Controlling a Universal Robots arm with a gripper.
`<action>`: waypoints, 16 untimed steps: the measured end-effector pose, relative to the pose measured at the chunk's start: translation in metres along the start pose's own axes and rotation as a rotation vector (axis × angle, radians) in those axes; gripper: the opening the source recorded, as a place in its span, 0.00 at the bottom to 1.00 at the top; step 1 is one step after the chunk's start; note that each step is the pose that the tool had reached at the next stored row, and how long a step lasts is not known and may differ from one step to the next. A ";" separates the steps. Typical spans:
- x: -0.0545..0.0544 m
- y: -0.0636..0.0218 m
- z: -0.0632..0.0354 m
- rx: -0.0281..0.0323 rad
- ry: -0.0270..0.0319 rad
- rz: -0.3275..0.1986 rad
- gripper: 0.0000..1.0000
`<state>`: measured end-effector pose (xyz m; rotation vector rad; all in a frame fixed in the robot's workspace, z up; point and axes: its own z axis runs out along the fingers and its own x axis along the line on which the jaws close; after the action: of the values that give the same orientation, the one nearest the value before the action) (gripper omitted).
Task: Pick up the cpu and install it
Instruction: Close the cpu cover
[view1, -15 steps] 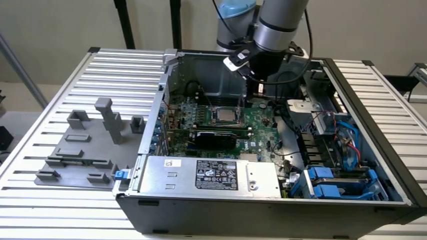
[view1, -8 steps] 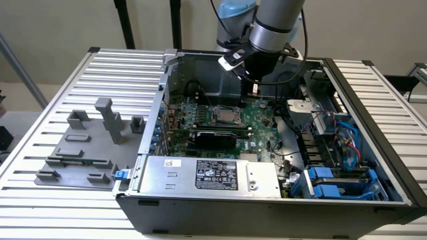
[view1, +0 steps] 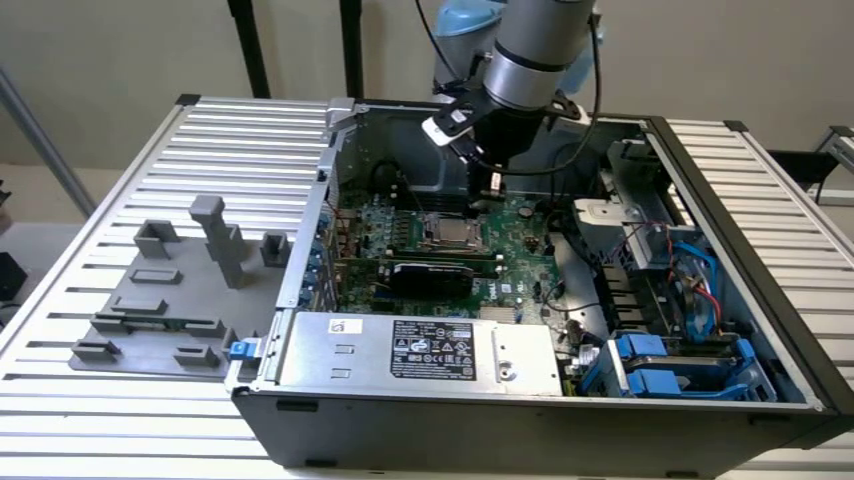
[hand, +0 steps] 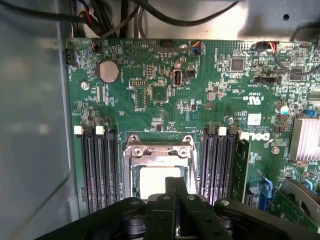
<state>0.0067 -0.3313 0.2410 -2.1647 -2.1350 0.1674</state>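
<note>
The claw, fingers pressed together and holding nothing, hangs just over the socket frame, and the cpu lies flat inside that frame, almost straight beneath the fingertips, square and level.

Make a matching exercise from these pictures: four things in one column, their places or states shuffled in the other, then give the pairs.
1. cpu
2. gripper
3. power supply
4. grey fixture

A. on the slatted table, outside the case
B. shut, over the motherboard
C. silver box with a black label
D. inside the metal socket frame

Pairs: 1-D, 2-B, 3-C, 4-A.
</note>
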 end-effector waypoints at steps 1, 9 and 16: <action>0.000 -0.0020 0.0014 0.0006 -0.0004 -0.002 0.11; 0.000 -0.0219 0.0114 0.0074 -0.0019 -0.014 0.11; 0.000 -0.0387 0.0154 0.0295 0.0009 -0.016 0.11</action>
<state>-0.0339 -0.3312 0.2314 -2.1308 -2.1348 0.1954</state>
